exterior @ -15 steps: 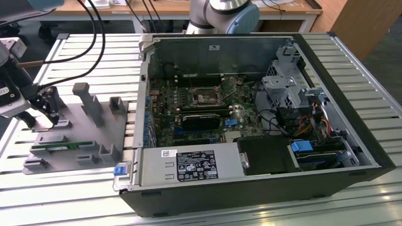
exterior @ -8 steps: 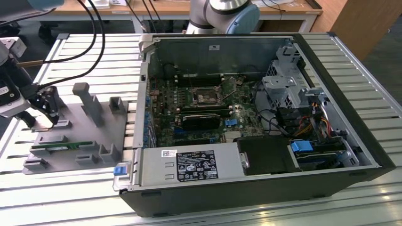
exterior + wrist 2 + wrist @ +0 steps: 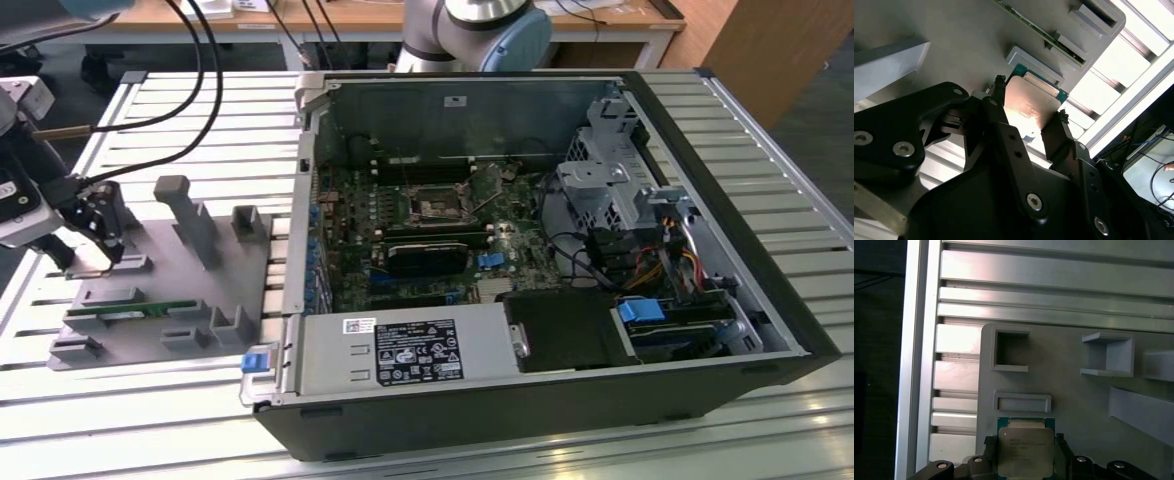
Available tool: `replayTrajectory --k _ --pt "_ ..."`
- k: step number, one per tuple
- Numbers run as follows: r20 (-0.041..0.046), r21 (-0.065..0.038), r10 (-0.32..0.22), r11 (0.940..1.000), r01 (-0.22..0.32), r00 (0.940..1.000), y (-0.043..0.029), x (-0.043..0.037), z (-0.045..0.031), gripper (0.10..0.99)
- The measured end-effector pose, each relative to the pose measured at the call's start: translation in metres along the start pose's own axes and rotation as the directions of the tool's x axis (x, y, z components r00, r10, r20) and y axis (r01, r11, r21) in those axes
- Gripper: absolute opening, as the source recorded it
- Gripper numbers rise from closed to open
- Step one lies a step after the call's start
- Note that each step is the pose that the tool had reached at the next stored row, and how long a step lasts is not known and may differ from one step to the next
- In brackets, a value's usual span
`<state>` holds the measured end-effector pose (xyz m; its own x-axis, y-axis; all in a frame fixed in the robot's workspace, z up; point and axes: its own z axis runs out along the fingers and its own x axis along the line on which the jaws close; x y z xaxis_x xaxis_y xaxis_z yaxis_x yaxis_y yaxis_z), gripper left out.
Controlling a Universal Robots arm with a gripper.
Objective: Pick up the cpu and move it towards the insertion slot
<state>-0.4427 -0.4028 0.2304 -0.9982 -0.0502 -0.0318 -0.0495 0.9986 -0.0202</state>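
Your claw grips the cpu by two opposite edges, low centre in the first wrist view, at the grey tray. You're on the pick-up; the insertion slot sits well apart, mid-frame in the exterior view, so hold firm and level

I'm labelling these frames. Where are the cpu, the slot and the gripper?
cpu (image 3: 1025,452), first wrist view, middle of its metal top.
slot (image 3: 438,205), exterior view, centre of the dark socket.
gripper (image 3: 1030,100), second wrist view, midway between its fingertips.
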Motion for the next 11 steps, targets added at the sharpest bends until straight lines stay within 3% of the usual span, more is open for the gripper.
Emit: replayTrajectory --k 11 --pt "-0.0001 0.0 0.0 1.0 0.0 1.0 -0.0001 -0.0002 -0.0016 0.541"
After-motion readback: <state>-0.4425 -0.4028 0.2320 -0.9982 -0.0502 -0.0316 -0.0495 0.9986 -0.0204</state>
